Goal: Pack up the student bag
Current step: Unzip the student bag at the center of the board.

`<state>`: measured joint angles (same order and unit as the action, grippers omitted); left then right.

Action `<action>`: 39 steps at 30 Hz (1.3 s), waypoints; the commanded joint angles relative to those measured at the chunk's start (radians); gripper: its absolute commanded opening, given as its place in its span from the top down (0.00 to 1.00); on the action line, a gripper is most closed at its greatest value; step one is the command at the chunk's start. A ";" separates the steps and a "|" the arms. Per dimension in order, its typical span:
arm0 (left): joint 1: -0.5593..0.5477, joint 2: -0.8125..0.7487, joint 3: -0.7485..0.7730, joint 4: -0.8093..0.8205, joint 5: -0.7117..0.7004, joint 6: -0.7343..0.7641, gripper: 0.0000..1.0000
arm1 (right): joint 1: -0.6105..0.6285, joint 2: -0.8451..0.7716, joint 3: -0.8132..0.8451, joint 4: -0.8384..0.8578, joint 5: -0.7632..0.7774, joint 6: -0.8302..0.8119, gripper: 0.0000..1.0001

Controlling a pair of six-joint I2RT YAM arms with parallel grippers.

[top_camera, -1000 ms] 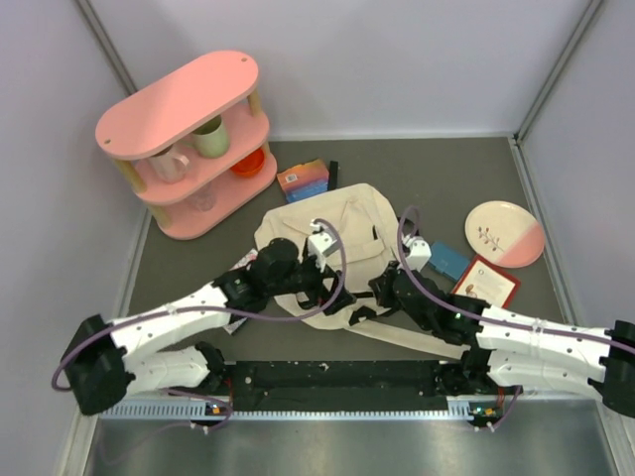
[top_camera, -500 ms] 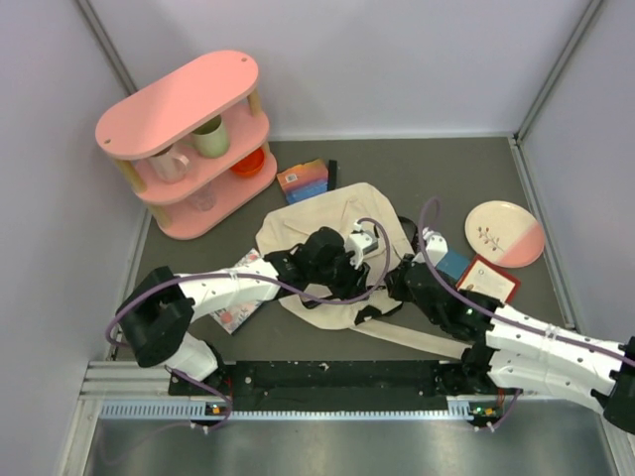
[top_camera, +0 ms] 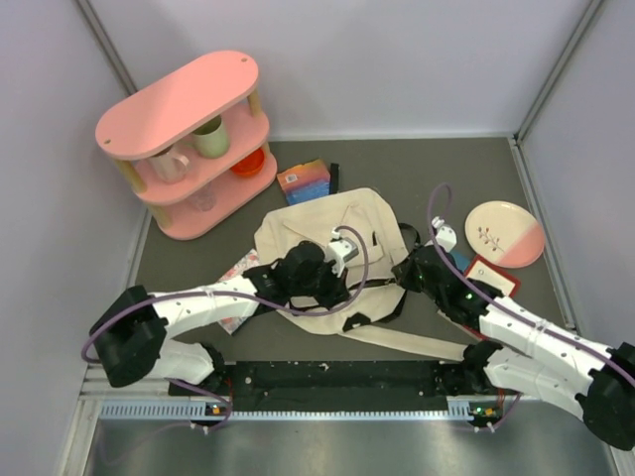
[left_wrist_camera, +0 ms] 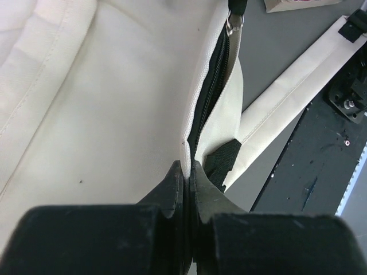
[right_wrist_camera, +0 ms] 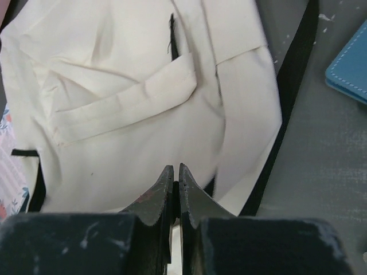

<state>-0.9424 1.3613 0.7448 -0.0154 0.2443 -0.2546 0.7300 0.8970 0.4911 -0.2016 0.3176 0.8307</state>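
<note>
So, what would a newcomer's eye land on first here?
The cream student bag mid-table, with the left gripper pinching its zipper edge and the right gripper, jaws shut, at the opposite edge. Then the pink shelf at the back left.

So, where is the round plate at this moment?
In the top view, the plate lies far right, just beyond the red-framed card and right of the student bag.

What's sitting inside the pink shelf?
The pink shelf holds a green mug and a clear mug on its middle level, an orange bowl lower down. Its top board hides anything farther back.
</note>
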 commanded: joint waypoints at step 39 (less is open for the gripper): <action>-0.042 0.219 0.176 0.045 0.263 0.002 0.01 | -0.087 -0.147 -0.267 0.153 -0.114 -0.007 1.00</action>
<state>-0.9737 1.5845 0.9417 -0.0296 0.4660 -0.2565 0.6510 0.7395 0.2241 -0.0425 0.1532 0.7837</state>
